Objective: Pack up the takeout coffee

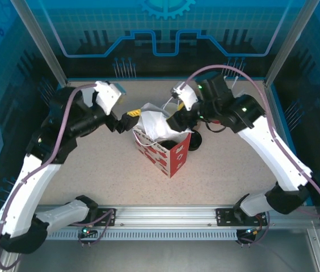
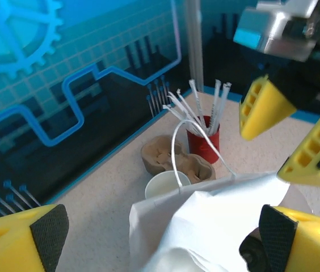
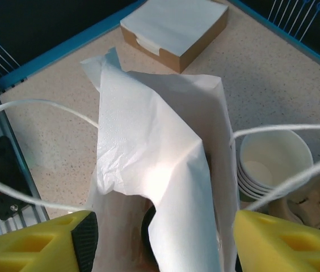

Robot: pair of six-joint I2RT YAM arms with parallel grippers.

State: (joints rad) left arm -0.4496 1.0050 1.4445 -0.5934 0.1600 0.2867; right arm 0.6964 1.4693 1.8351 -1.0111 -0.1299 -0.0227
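Note:
A red-and-white paper bag (image 1: 168,154) stands at mid-table with white napkins (image 1: 151,122) sticking out of its top. In the right wrist view a dark round rim (image 3: 150,224) lies deep in the bag under the napkin (image 3: 148,147); I cannot tell whether it is the takeout coffee's lid. My left gripper (image 1: 127,120) is open beside the bag's upper left, its fingers wide on either side of the napkin (image 2: 205,226). My right gripper (image 1: 174,117) is open above the bag mouth, with its fingers (image 3: 80,241) outside the bag walls.
Behind the bag are a stack of white cups (image 3: 273,161), a brown moulded carrier (image 2: 177,161) and a red cup of straws (image 2: 203,139). A brown box of napkins (image 3: 174,25) sits near the left wall. A black round thing (image 1: 194,139) lies right of the bag.

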